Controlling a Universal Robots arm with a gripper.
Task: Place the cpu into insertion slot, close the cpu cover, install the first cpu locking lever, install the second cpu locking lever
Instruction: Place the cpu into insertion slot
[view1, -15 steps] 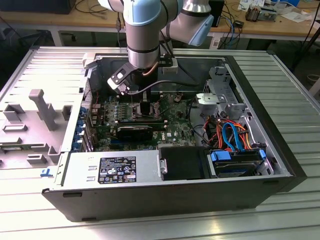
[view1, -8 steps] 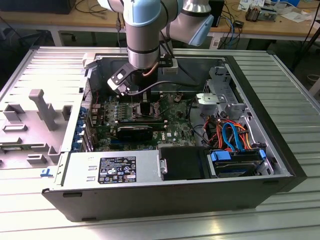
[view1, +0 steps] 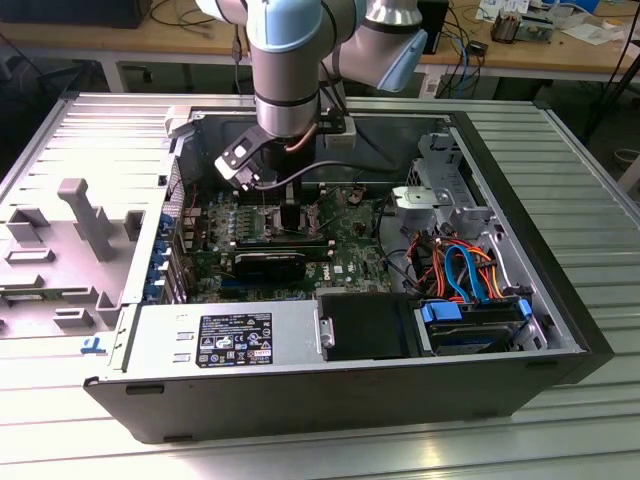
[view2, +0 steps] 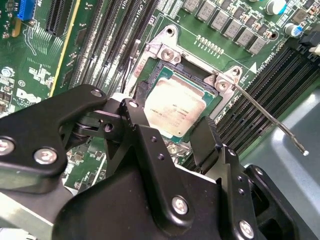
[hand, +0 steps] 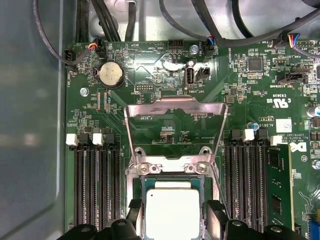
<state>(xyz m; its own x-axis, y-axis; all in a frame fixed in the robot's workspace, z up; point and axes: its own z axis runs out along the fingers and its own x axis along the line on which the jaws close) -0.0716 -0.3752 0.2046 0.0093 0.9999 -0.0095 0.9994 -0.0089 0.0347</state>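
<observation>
The cpu (hand: 172, 212) (view2: 177, 110), a flat square chip with a silver-grey top, lies inside the insertion slot (view2: 165, 50), whose metal rim (hand: 170, 165) frames it. My gripper (hand: 175, 215) (view2: 175, 112) (view1: 290, 212) is down at the motherboard. Its two black fingers (hand: 216, 212) stand part open around opposite edges of the chip. The cpu cover (hand: 175, 106), a thin silver frame, is flipped open and stands behind the slot. One thin wire locking lever (view2: 270, 120) sticks out free from the slot's corner, unlatched.
Black memory slots (hand: 97, 185) flank the socket on both sides, and one holds a memory stick (hand: 277, 185). A coin battery (hand: 111, 75) and cables (hand: 100, 20) sit beyond the cover. The open case holds a power supply (view1: 230, 340) and a drive cage with coloured cables (view1: 470, 280).
</observation>
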